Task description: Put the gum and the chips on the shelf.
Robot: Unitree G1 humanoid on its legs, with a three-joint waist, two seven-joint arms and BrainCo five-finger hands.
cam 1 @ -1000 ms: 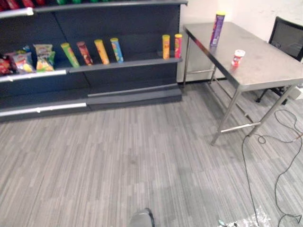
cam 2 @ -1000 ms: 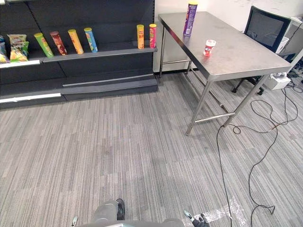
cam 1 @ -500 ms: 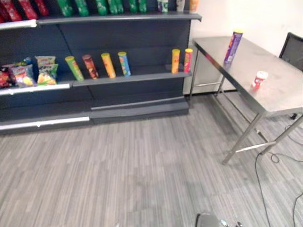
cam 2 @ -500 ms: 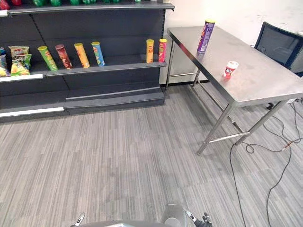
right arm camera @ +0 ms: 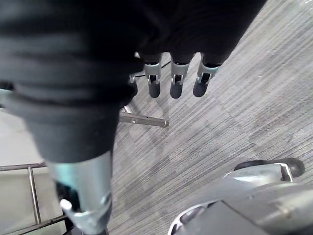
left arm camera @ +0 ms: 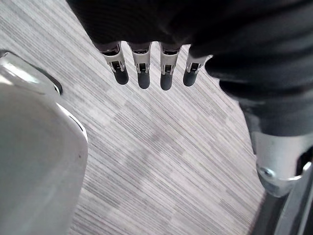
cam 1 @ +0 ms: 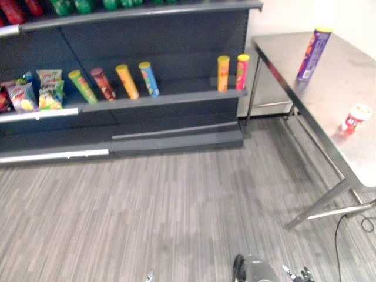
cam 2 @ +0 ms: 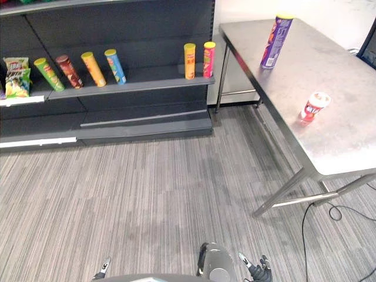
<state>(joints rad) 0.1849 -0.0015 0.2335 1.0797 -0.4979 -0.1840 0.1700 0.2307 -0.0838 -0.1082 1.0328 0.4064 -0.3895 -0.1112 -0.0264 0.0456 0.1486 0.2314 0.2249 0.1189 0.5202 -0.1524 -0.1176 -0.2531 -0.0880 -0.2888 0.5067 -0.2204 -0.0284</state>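
A tall purple chips can (cam 2: pixel 275 41) stands upright at the far end of the steel table (cam 2: pixel 335 64). A small red and white gum tub (cam 2: pixel 313 106) sits nearer along the same table, apart from the can. The dark shelf unit (cam 1: pixel 176 98) stands to the left of the table. My left hand (left arm camera: pixel 142 73) hangs over the carpet with straight fingers and holds nothing. My right hand (right arm camera: pixel 176 81) also hangs open and empty over the floor, far from the table.
Several upright chips cans (cam 1: pixel 126 81) line the middle shelf, two more (cam 1: pixel 230 72) at its right end. Snack bags (cam 1: pixel 35 94) lie at the left. Bottles stand on the top shelf. Table legs (cam 2: pixel 282 194) reach the striped grey carpet.
The whole picture has shifted, so the camera has moved: the table and shelf now look closer. The can, the tub and the shelf goods keep their places.
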